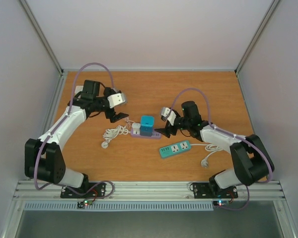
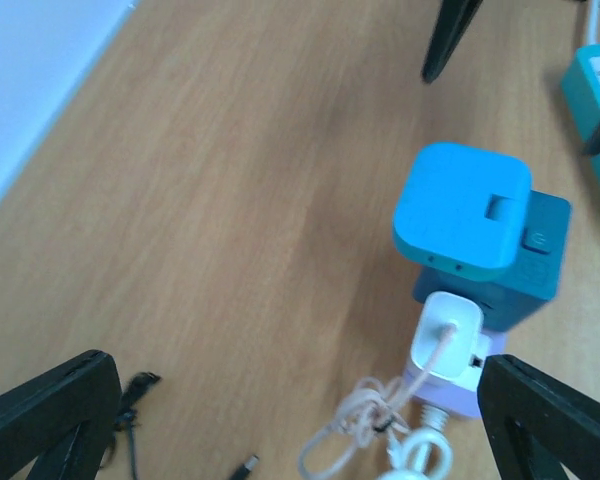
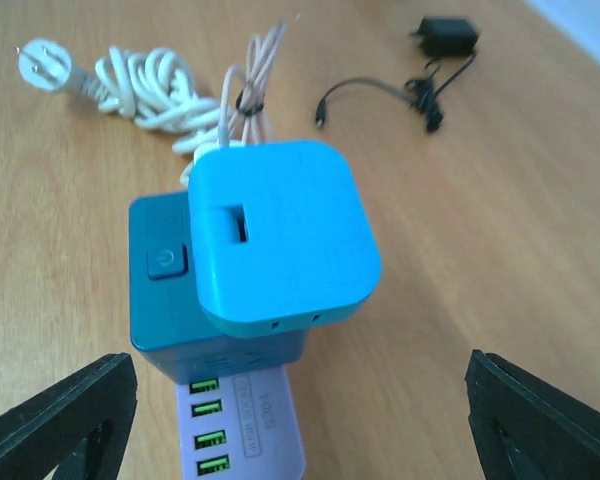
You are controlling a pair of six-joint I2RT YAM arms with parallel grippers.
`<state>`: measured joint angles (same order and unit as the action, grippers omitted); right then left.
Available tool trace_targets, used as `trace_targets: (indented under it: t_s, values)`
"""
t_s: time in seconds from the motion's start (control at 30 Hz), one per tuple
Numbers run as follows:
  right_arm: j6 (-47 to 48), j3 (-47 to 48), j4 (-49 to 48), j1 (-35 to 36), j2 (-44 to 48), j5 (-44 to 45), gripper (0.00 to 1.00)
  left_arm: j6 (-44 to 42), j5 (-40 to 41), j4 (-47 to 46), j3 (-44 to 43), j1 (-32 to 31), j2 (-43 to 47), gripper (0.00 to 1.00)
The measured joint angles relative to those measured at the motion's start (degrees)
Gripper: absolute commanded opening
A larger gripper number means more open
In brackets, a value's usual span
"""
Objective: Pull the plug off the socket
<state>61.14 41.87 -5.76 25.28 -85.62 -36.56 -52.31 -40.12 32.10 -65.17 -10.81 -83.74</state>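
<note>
Wide open and empty, the left gripper (image 1: 119, 117) and right gripper (image 1: 166, 132) flanked the bright blue plug (image 3: 285, 235) at mid-frame, which sat on a dark teal socket block (image 3: 160, 300) atop a lavender power strip (image 3: 245, 425).

I can read only one sign: a power symbol on the button (image 3: 166, 262) atop the dark teal socket block (image 3: 160, 325). The lilac power strip (image 3: 265, 445) carries a line of small print (image 3: 263, 403) beside its green ports (image 3: 208, 425), too blurred for me to read.
</note>
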Motion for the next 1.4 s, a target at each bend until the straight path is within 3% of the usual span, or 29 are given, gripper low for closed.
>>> trace_targets:
  t_s: [0.2,0.3,0.43,0.6,0.73,0.9,1.4]
  values:
    - [-6.7,-4.2,-9.1,-0.2,7.0,3.9,0.98,4.7,2.4,-11.0,3.6,-0.8,2.3,1.00]
    - [-13.0,-3.1,-12.6,-0.4,6.9,6.5,0.98,5.0,0.3,-8.9,-1.1,-0.9,0.1,1.00]
    - [-17.4,-0.4,-11.9,-2.7,6.9,2.1,0.99,4.0,-3.7,-6.4,-8.2,-2.2,-4.7,1.00]
    - [-16.5,2.5,-7.9,-3.5,4.8,-4.2,0.99,4.9,-7.7,-1.6,-11.7,-4.7,-10.3,0.98]
    - [-13.8,1.7,-5.3,-3.5,2.5,-8.5,0.98,5.7,-11.0,6.4,-18.3,-6.0,-17.9,0.90]
    - [-10.2,1.4,-3.8,-3.5,-1.3,-12.2,0.99,5.8,-12.9,15.0,-25.1,-7.0,-26.5,0.87]
    - [-3.7,4.9,-0.7,-0.8,-9.8,-14.6,0.98,8.4,-13.2,23.8,-28.6,-9.4,-34.1,0.72]
